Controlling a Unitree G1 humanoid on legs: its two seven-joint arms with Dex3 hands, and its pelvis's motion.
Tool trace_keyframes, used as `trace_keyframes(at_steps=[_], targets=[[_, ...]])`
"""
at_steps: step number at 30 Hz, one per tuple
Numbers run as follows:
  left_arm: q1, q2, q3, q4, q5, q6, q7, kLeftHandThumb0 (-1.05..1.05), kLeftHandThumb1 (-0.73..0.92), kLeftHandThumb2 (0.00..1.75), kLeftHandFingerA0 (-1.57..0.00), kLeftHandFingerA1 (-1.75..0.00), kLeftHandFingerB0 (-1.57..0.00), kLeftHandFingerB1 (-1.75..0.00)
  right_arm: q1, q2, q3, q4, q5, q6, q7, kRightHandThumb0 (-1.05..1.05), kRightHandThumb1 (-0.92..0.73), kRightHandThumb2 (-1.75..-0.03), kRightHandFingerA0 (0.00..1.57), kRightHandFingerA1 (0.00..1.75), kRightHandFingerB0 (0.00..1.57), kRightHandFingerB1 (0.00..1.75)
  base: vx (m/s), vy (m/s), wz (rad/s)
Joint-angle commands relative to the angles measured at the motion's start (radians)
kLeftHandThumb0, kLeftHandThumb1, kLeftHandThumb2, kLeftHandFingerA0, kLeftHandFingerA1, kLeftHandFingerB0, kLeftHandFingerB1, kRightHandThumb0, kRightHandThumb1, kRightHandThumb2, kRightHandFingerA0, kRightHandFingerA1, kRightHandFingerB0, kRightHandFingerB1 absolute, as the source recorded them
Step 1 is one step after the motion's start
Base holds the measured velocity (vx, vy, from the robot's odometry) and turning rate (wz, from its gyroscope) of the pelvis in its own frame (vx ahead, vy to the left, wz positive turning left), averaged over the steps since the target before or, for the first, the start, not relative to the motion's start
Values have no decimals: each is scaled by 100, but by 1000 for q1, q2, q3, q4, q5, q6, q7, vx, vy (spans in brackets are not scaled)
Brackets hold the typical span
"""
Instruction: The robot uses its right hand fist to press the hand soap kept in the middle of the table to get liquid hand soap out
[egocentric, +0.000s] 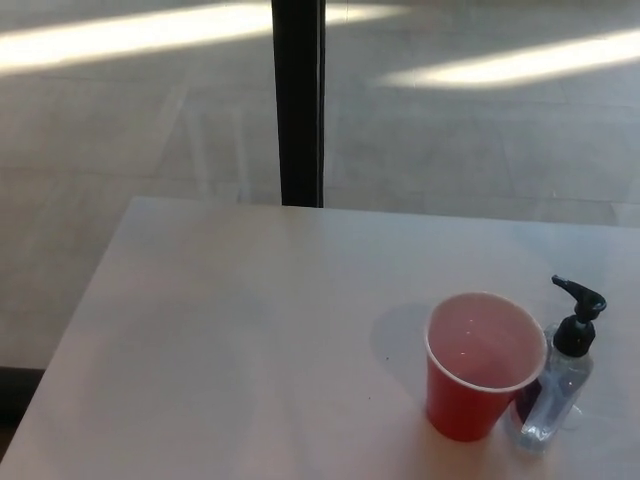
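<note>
A clear hand soap bottle (553, 394) with a black pump head (578, 315) stands upright on the white table (230, 340), at the near right. Its spout points to the left, over a red paper cup (480, 366) that stands right beside it and hides the bottle's lower left part. The cup looks empty inside. Neither of my hands shows in the head view.
A dark vertical post (298, 100) rises behind the table's far edge. Beyond it lies a grey tiled floor (480, 150) with bright sunlit stripes. The table's left edge runs diagonally toward the lower left corner.
</note>
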Motion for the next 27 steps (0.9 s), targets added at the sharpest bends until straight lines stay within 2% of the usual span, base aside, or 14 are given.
trace_keyframes(at_steps=[1, 2, 4, 8, 10, 13, 17, 21, 22, 24, 25, 27], targets=[[1, 26, 13, -5, -24, 45, -12, -14, 41, 95, -64, -84, -50, -75, 23, 9, 65, -7, 86, 78, 68, -15, -62, -113, 94, 175, 75, 130, 0, 0, 0], [-1, 27, 11, 6, -23, 37, -15, -15, 42, 95, -62, -83, -48, -73, 44, -5, 120, 4, 81, 47, 148, -18, -63, -118, 98, 175, 76, 140, 0, 0, 0], [-11, 28, 6, 37, -19, 22, -7, -14, 42, 93, -65, -83, -51, -74, 57, -7, 158, 0, 85, 68, 157, -22, -60, -116, 98, 175, 75, 145, 0, 0, 0], [-1, 31, 4, 8, -28, 32, -20, -15, 42, 96, -63, -83, -50, -75, 70, -16, 225, 8, 90, 81, 201, -22, -61, -111, 97, 175, 74, 143, 0, 0, 0], [-8, 31, 7, 24, -31, 27, -18, -15, 41, 95, -63, -83, -51, -75, 86, -22, 257, 17, 90, 66, 242, -20, -60, -114, 97, 175, 74, 144, 0, 0, 0], [-5, 32, 7, 27, -35, 20, -20, -16, 41, 96, -62, -82, -51, -75, 100, -19, 282, 14, 80, 69, 238, -21, -56, -119, 97, 175, 76, 147, 0, 0, 0], [13, 28, 0, 15, -29, 24, -2, -17, 41, 95, -66, -84, -53, -76, 185, -30, 331, 28, 67, 37, 310, -21, -57, -115, 98, 175, 75, 149, 0, 0, 0], [3, 29, 10, 45, -41, 11, -7, -17, 42, 95, -65, -84, -52, -76, 210, -42, 361, 30, 37, 27, 313, -23, -55, -115, 97, 175, 74, 151, 0, 0, 0], [11, 31, -10, 24, -23, 18, -1, -18, 42, 94, -67, -85, -54, -76, 235, -41, 372, 12, 29, 27, 310, -22, -59, -114, 98, 175, 75, 144, 0, 0, 0], [15, 31, -11, 20, -25, 12, -2, -18, 41, 95, -68, -86, -55, -77, 242, -38, 375, 13, 24, 16, 316, -22, -58, -116, 99, 175, 75, 144, 0, 0, 0], [13, 33, -12, 19, -27, 21, -7, -17, 42, 95, -67, -85, -50, -74, 250, -35, 381, 8, 15, 12, 312, -22, -56, -119, 100, 175, 76, 145, 0, 0, 0], [18, 33, -17, 14, -24, 15, -7, -18, 42, 94, -67, -85, -53, -76, 265, -30, 390, -3, 8, 12, 311, -21, -55, -121, 99, 175, 76, 148, 0, 0, 0]])
